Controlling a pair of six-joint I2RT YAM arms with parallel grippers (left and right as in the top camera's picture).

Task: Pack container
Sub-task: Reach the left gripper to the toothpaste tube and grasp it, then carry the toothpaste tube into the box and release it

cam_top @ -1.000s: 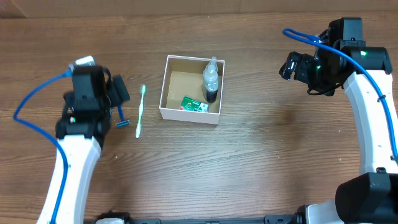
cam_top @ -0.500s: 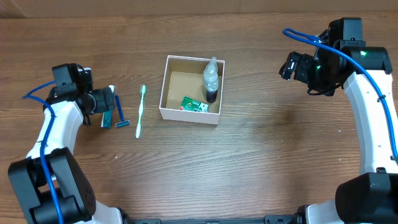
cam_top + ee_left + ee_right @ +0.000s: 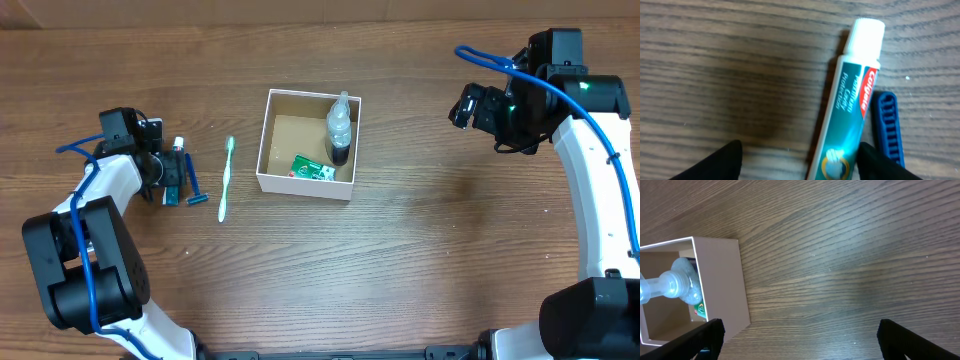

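Observation:
The container, a square box with white walls and a brown inside, stands mid-table and holds a clear bottle and a green packet. A toothpaste tube with a white cap lies at the left beside a blue razor. My left gripper is open and low over the tube's middle, one finger on each side; it also shows in the overhead view. My right gripper is open and empty, raised to the right of the container.
A light green toothbrush lies on the table between the razor and the container. Bare wooden table lies right of the container and along the front.
My left arm has dropped down and its gripper has moved onto the toothpaste tube. The right arm and the container have not moved.

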